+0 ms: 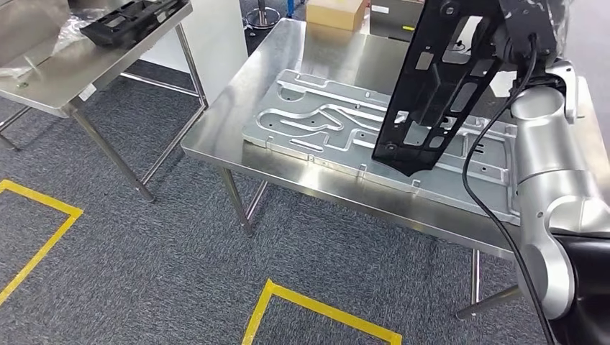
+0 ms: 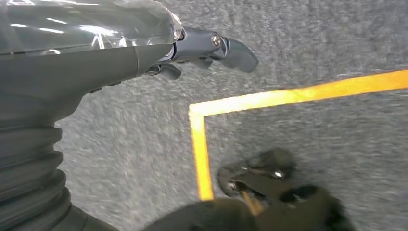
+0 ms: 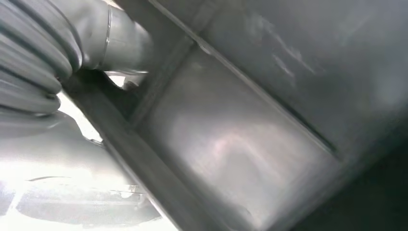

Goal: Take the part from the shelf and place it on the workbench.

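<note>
The part (image 1: 439,86) is a flat black plastic frame with several cut-outs. It hangs tilted, its lower corner just above the workbench (image 1: 237,108), a steel table. My right hand (image 1: 531,34) grips the part at its upper end, up at the top right of the head view. In the right wrist view the part's dark inner face (image 3: 250,125) is very close, with the hand's grey thumb (image 3: 118,43) against it. My left hand (image 2: 207,48) hangs over the grey carpet, fingers apart and holding nothing.
A large machined aluminium plate (image 1: 324,118) lies on the workbench under the part. A cardboard box (image 1: 335,12) stands at its far edge. A second steel table (image 1: 86,65) at the left carries another black part (image 1: 133,18). Yellow tape lines (image 1: 316,305) mark the floor.
</note>
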### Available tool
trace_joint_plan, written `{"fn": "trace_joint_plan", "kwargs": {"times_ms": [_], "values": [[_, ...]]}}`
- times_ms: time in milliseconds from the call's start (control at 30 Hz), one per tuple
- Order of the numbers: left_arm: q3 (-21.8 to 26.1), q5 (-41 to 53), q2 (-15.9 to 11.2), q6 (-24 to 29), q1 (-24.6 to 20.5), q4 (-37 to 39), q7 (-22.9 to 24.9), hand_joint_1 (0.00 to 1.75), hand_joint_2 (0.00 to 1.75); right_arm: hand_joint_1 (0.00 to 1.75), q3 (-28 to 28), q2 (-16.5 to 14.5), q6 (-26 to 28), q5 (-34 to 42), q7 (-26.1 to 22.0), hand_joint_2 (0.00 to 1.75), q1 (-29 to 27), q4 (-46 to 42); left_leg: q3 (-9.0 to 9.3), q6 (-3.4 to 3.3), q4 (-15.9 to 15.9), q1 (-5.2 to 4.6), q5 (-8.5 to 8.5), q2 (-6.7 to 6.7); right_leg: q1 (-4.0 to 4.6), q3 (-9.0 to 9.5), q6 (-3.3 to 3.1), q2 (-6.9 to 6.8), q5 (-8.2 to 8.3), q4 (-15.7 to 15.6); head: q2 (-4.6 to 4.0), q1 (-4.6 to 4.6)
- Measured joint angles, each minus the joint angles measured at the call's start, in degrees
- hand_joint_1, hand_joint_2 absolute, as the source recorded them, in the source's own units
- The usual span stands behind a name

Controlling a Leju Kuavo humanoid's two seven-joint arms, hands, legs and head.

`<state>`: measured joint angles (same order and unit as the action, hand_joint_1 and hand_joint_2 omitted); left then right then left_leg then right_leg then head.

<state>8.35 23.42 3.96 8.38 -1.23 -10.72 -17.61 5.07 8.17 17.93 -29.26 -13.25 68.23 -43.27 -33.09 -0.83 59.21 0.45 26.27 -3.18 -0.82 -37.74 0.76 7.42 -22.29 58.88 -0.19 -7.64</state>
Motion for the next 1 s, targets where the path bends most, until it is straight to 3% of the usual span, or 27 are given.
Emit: {"fn": "trace_joint_plan", "kwargs": {"times_ms": [33,100,167,233,267,300,367,400,467,567,767,1000], "values": [[-0.02,0.00,0.00,-0.09,0.00,0.00,-0.01,0.00,1.75,1.75,-0.14,0.17,0.04,0.00,-0.05,1.75,-0.18,-0.05,0.20,-0.20,-0.47,0.06,-0.29,0.69,-0.05,-0.07,0.31,-0.10,0.10,-0.09,0.00,0.01],[-0.04,-0.02,0.00,-0.32,0.01,0.01,-0.01,0.00,1.75,1.75,-0.35,0.50,0.10,-0.02,-0.15,1.75,-0.35,-0.14,0.66,-0.74,-1.61,0.31,-0.93,2.03,0.13,-1.01,0.90,-2.65,-1.17,1.67,-0.01,0.04],[-0.05,-0.03,-0.01,-0.46,0.08,0.01,-0.01,0.00,1.75,1.75,-0.57,0.68,0.08,0.05,-0.15,1.75,-0.63,-0.15,0.80,-1.05,-2.08,0.27,-1.18,3.19,0.00,-3.93,1.39,-5.92,-4.52,7.77,0.00,0.08],[-0.05,-0.07,-0.01,-0.54,0.30,0.01,0.06,0.00,1.75,1.75,-0.73,0.68,-0.06,0.17,-0.14,1.75,-1.14,-0.14,0.76,-1.06,-2.06,0.27,-1.13,4.22,-0.41,-7.10,1.90,-6.87,-6.99,14.40,0.01,0.08],[-0.05,-0.13,0.00,-0.57,0.41,0.01,0.10,0.00,1.75,1.75,-0.77,0.68,-0.28,0.20,-0.12,1.75,-1.34,-0.12,0.77,-0.98,-2.02,0.29,-1.05,4.69,-0.68,-7.50,2.17,-7.04,-6.84,15.38,0.02,0.08],[-0.04,-0.22,0.00,-0.59,0.46,0.01,0.13,0.00,1.75,1.75,-0.80,0.68,-0.73,0.21,-0.07,1.75,-1.40,-0.07,0.79,-0.82,-1.94,0.31,-0.94,5.09,-0.93,-6.74,2.42,-7.22,-5.70,14.12,0.01,0.08],[-0.02,-0.44,0.00,-0.60,0.42,0.01,0.13,0.00,1.75,1.75,-0.83,0.68,-2.22,0.16,0.16,1.75,-1.03,0.35,0.81,-0.31,-1.60,0.32,-0.57,5.78,-1.25,-2.55,2.69,-7.91,-2.27,6.66,0.00,0.08],[-0.01,-0.53,-0.01,-0.59,0.34,0.01,0.08,0.00,1.75,1.75,-0.82,0.66,-2.97,0.09,0.26,1.75,-0.71,0.73,0.72,0.00,-1.30,0.22,-0.33,5.99,-1.18,-0.62,2.50,-8.19,-1.23,3.10,-0.01,0.05],[0.02,-0.60,-0.02,-0.53,0.24,0.01,0.00,0.00,1.75,1.75,-0.80,0.63,-3.67,-0.03,0.15,1.75,-0.27,1.64,0.55,0.29,-0.91,-0.07,0.04,6.16,-0.99,1.14,1.94,-8.47,-0.87,-0.29,0.00,0.01],[0.05,-0.60,-0.07,-0.31,0.23,0.01,0.01,0.00,1.75,1.75,-0.81,0.63,-3.28,0.11,-0.62,1.75,-0.13,2.96,0.71,-0.17,-0.97,-0.16,0.19,6.17,-0.87,1.29,1.40,-8.31,-0.94,-0.57,0.00,0.00],[0.06,-0.56,-0.03,0.05,0.21,0.01,0.32,0.00,1.75,1.75,-0.83,0.62,-2.40,0.20,-1.22,1.75,0.03,4.53,1.18,1.02,-1.59,0.16,-0.05,6.19,-0.50,1.46,0.79,-8.29,-1.17,-0.49,0.01,-0.01],[0.06,-0.55,0.01,0.10,0.21,0.01,0.41,0.00,1.75,1.75,-0.85,0.43,-2.33,0.23,-1.29,1.75,0.00,5.47,1.15,1.38,-1.61,0.18,-0.21,6.15,-0.33,1.51,0.69,-8.42,-1.12,-0.45,0.00,-0.01]]}}
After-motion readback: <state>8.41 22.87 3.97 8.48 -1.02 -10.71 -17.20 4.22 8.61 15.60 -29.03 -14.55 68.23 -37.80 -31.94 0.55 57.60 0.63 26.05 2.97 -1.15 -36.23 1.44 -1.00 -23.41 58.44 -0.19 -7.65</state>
